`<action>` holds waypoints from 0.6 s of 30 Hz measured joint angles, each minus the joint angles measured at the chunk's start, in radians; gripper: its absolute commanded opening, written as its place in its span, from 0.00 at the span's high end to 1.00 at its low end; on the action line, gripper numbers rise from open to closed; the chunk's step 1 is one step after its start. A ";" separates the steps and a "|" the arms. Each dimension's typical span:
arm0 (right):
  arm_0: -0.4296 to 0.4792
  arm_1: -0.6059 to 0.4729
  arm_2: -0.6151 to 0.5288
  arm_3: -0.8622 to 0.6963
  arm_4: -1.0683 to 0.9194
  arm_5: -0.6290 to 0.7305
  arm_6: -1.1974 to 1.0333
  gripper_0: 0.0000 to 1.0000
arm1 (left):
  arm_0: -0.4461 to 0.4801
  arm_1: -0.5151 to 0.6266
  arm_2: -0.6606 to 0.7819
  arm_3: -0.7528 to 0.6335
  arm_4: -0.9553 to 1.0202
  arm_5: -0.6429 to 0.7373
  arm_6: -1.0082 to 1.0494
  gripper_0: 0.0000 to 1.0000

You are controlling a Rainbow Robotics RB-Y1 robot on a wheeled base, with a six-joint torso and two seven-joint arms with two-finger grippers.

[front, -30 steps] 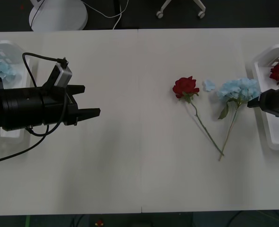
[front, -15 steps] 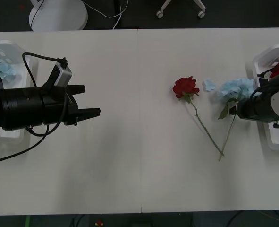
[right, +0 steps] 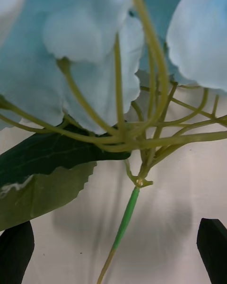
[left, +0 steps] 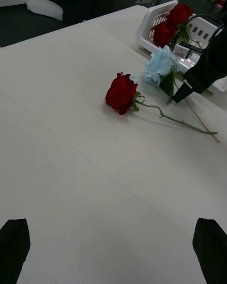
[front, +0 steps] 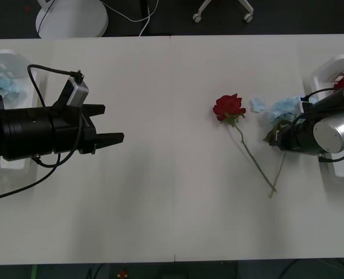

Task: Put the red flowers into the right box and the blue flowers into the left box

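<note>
A single red flower (front: 229, 107) lies on the table right of centre, its stem running toward me. Right beside it lies a blue flower (front: 286, 108), its stem crossing the rose's stem end. My right gripper (front: 275, 138) is low over the blue flower's stem just below the head, open. In the right wrist view the green stem (right: 124, 220) runs between the two black fingertips (right: 213, 248). The right box (front: 336, 172) holds red flowers (left: 172, 21). The left box (front: 11, 55) holds blue flowers (front: 0, 84). My left gripper (front: 110, 123) hovers open at the table's left.
A loose pale blue petal (front: 257, 104) lies between the red flower and the blue one. The table's middle seam (front: 172, 145) runs front to back. Chair bases and a white lamp foot (front: 73, 17) stand on the floor behind the table.
My right arm has swung left from over the right box to the blue flower's stem. The left arm has not moved, and both loose flowers lie where they were.
</note>
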 measured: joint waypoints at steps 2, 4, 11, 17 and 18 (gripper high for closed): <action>0.000 0.006 0.000 0.004 0.000 0.000 0.000 0.16 | 0.000 0.000 0.000 0.000 0.000 -0.001 0.000 0.00; 0.000 0.009 0.000 0.006 0.001 0.000 0.000 0.35 | 0.000 0.000 0.000 0.000 0.000 -0.002 0.000 0.00; 0.000 0.009 0.001 0.012 0.001 -0.001 0.000 1.00 | 0.000 0.000 0.000 0.001 0.001 -0.005 0.000 0.00; -0.001 0.009 0.001 0.028 -0.001 -0.012 0.000 1.00 | 0.000 0.000 0.000 0.002 0.002 -0.008 0.000 0.00; -0.002 0.009 0.001 0.030 -0.001 -0.012 0.000 1.00 | 0.000 0.000 0.000 0.002 0.002 -0.009 0.000 0.00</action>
